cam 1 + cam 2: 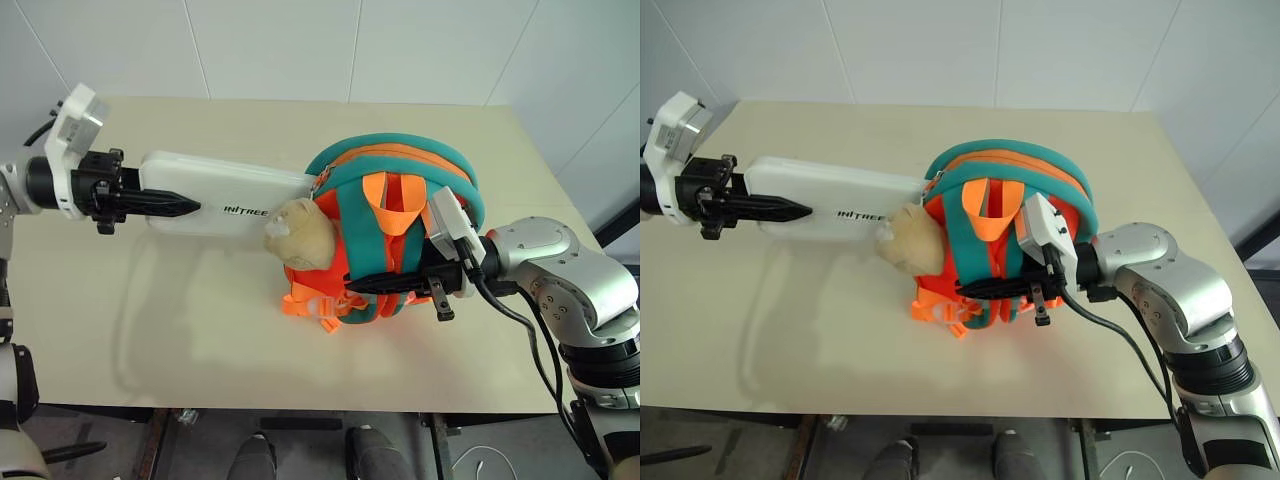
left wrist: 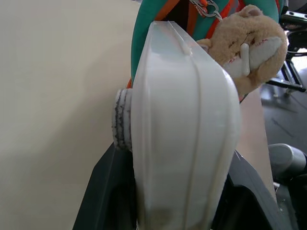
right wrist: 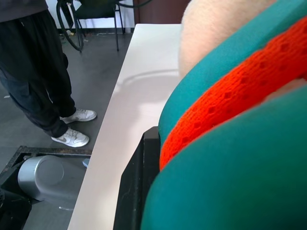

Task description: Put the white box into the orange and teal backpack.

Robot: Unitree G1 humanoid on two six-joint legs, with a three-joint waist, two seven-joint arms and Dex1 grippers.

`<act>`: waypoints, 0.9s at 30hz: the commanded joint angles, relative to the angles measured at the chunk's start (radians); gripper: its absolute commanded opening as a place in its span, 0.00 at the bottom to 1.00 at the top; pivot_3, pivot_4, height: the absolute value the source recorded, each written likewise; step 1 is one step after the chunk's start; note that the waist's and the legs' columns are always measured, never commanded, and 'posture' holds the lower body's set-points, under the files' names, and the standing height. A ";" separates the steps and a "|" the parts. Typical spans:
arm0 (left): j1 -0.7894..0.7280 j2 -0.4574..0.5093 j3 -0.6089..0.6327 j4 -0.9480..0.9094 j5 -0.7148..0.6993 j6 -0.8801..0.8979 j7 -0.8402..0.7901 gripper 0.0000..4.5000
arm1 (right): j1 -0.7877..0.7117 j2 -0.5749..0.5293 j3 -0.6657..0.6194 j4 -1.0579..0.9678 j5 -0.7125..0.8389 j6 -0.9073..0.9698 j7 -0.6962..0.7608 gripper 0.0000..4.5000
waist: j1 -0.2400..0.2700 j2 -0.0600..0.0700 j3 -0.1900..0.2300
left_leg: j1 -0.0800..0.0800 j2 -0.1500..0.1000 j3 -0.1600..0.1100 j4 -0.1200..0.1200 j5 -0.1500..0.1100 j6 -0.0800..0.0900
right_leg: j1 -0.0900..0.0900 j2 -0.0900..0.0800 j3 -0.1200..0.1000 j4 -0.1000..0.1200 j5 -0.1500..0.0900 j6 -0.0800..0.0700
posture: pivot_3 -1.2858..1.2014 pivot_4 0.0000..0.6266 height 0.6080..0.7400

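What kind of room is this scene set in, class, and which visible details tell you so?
Probably an indoor lab or workshop: a plain beige rectangular table against a white panelled wall, a dark chair and a standing person on grey floor.

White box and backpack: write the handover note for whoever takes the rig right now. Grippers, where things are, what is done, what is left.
Left gripper: shut on the white box, held off the table, its far end at the backpack's side opening.
Right gripper: shut on the orange and teal backpack, at a teal strap on its front, propping it upright.
A tan plush toy hangs beside the opening, against the box.
Done: box picked up and brought to the opening.
Left: push the box fully in, then release both.
A person stands by the table.
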 commanded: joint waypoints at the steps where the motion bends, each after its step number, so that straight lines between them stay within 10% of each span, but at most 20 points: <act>1: -0.056 -0.051 -0.059 -0.046 0.061 -0.004 0.013 0.29 | -0.031 0.014 -0.012 -0.005 0.000 -0.024 0.004 0.00 | 0.002 0.000 0.000 | 0.000 0.000 0.000 0.000 0.000 0.000 | 0.000 0.000 0.000 0.000 0.000 0.000 | 0.52 0.24 1.00; 21: -0.149 -0.467 -0.286 -0.015 0.377 -0.073 0.336 0.29 | -0.054 0.059 0.005 0.021 -0.037 -0.034 0.001 0.00 | 0.000 0.000 0.000 | 0.004 -0.001 0.000 0.001 0.000 0.000 | 0.005 0.000 0.001 0.002 0.001 0.001 | 0.52 0.24 1.00; 27: -0.146 -0.464 -0.249 -0.047 0.359 0.018 0.335 0.70 | -0.052 0.064 -0.001 0.016 -0.039 -0.033 -0.006 0.00 | -0.005 0.000 0.000 | 0.007 -0.001 0.000 0.001 0.000 0.001 | 0.007 0.001 0.002 0.002 0.001 0.002 | 0.52 0.24 1.00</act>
